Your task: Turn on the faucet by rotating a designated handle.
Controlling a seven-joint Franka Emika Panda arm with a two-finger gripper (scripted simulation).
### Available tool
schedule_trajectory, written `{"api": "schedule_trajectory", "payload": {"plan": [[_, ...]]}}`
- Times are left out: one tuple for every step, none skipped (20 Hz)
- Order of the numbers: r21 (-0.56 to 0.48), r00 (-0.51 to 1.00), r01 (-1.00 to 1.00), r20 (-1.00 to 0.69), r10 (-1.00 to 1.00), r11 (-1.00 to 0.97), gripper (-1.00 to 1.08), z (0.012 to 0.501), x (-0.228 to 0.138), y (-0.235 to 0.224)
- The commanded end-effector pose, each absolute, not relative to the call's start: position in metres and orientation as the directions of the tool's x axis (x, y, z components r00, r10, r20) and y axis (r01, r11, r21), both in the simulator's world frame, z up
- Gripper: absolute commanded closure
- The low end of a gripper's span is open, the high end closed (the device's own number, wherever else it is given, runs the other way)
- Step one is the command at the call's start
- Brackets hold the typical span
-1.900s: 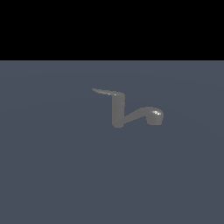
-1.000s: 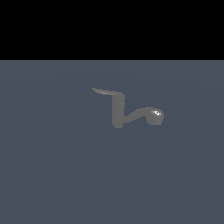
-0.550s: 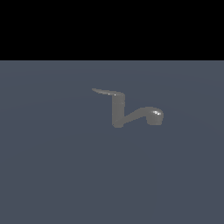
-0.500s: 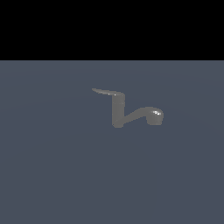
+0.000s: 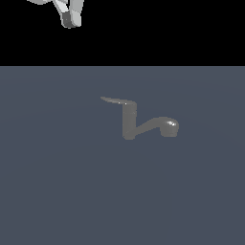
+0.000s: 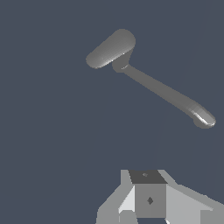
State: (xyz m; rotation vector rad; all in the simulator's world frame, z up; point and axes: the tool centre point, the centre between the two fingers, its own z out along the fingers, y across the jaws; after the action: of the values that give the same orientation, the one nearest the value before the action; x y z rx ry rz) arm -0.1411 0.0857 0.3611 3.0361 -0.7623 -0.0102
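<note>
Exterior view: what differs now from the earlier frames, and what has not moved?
The gripper has entered at the top of the exterior view, left of the faucet and far above it, holding nothing. The faucet and its handle have not moved; the handle points to the exterior view's left.

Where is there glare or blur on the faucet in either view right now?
Exterior view: a small bright glint on the spout head, and the handle looks soft-edged. Wrist view: a highlight on the spout tip, the handle evenly lit and sharp.
</note>
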Motion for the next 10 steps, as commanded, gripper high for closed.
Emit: {"api": "schedule_trajectory", "payload": {"plan": [[0.01, 0.854, -0.52, -0.004, -0.52, -0.854, 1.08, 0.348, -0.128, 0.091], [0.009, 0.843, -0.538, -0.004, -0.539, -0.843, 1.08, 0.343, -0.122, 0.093], [0.009, 0.831, -0.556, -0.004, -0.556, -0.831, 1.08, 0.339, -0.117, 0.094], [0.008, 0.819, -0.574, -0.004, -0.574, -0.819, 1.08, 0.334, -0.111, 0.096], [0.008, 0.807, -0.591, -0.004, -0.591, -0.807, 1.08, 0.329, -0.106, 0.097], [0.007, 0.794, -0.608, -0.004, -0.608, -0.794, 1.08, 0.324, -0.1, 0.098], [0.006, 0.781, -0.624, -0.004, -0.624, -0.781, 1.08, 0.319, -0.095, 0.1], [0.006, 0.768, -0.64, -0.004, -0.64, -0.768, 1.08, 0.315, -0.089, 0.101], [0.005, 0.755, -0.656, -0.004, -0.656, -0.755, 1.08, 0.31, -0.084, 0.101], [0.005, 0.741, -0.672, -0.004, -0.672, -0.741, 1.08, 0.305, -0.078, 0.102]]}}
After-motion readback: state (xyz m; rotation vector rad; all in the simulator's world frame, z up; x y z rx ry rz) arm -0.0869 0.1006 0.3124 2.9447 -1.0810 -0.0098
